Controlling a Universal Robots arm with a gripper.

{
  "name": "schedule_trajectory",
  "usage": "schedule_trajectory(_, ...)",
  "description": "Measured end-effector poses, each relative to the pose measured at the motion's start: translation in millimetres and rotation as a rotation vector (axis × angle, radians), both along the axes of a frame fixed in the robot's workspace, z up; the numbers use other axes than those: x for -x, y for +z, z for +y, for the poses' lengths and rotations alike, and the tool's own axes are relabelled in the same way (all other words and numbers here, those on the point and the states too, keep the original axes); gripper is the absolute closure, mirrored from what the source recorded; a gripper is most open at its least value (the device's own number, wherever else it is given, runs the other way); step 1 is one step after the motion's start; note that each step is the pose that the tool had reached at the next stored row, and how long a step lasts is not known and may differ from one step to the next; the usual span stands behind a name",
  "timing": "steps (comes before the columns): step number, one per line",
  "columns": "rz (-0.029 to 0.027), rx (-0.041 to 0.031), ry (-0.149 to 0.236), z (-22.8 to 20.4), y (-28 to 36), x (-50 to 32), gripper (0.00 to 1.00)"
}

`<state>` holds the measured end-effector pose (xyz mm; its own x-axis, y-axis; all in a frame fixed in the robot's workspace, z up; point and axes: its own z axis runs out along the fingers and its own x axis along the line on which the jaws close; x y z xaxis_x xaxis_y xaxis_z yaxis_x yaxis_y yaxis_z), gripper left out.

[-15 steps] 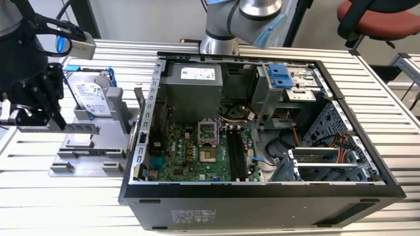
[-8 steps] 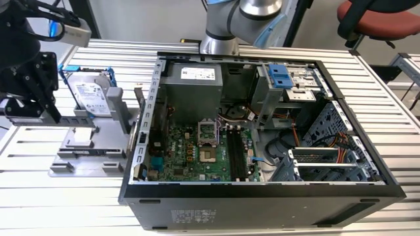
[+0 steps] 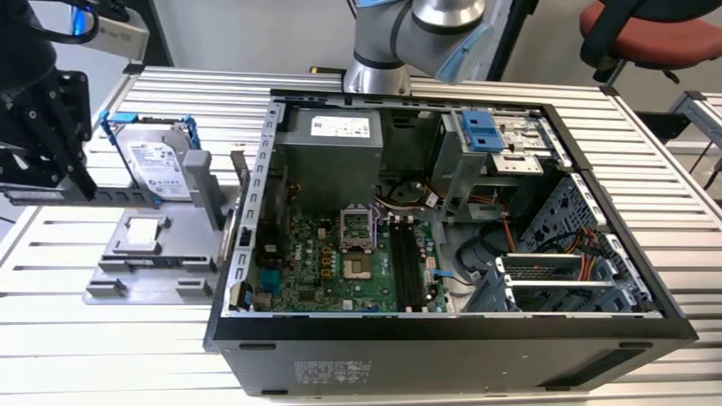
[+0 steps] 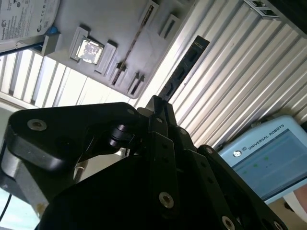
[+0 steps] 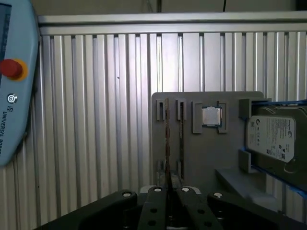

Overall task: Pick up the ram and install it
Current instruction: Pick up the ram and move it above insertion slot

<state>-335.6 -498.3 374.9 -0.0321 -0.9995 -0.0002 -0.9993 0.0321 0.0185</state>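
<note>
The ram [image 4: 184, 67] is a long dark stick that juts out from between my fingertips, and my gripper [image 4: 156, 104] is shut on its middle. In the second wrist view its far end hangs over the slatted table, off the grey holder [image 4: 120, 19]. In the first wrist view the ram [image 5: 166, 143] shows edge-on as a thin line rising from my gripper [image 5: 168, 190], in line with a holder slot. The arm's black wrist end [image 3: 40, 127] hangs at the exterior view's left, away from the open computer case [image 3: 451, 330]. The dark memory slots [image 3: 408, 254] lie on the green motherboard [image 3: 321, 254].
A silver hard drive in a blue frame [image 3: 152, 165] stands on the grey holder [image 3: 147, 279], beside a small square white-topped part [image 3: 140, 234]. A pale blue control tablet [image 5: 14, 81] lies on the table. The case's metal walls [image 3: 254, 211] rise around the motherboard.
</note>
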Motion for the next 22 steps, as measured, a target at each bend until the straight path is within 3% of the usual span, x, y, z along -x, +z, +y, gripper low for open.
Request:
schedule_trajectory(2,0.0001,0.0000,0.000,0.0,3.7,0.0,1.00)
schedule_trajectory(11,0.0002,0.0002,0.000,0.0,4.5,-0.9,1.00)
schedule_trajectory(22,0.0009,-0.0001,0.010,0.0,4.3,-19.4,1.00)
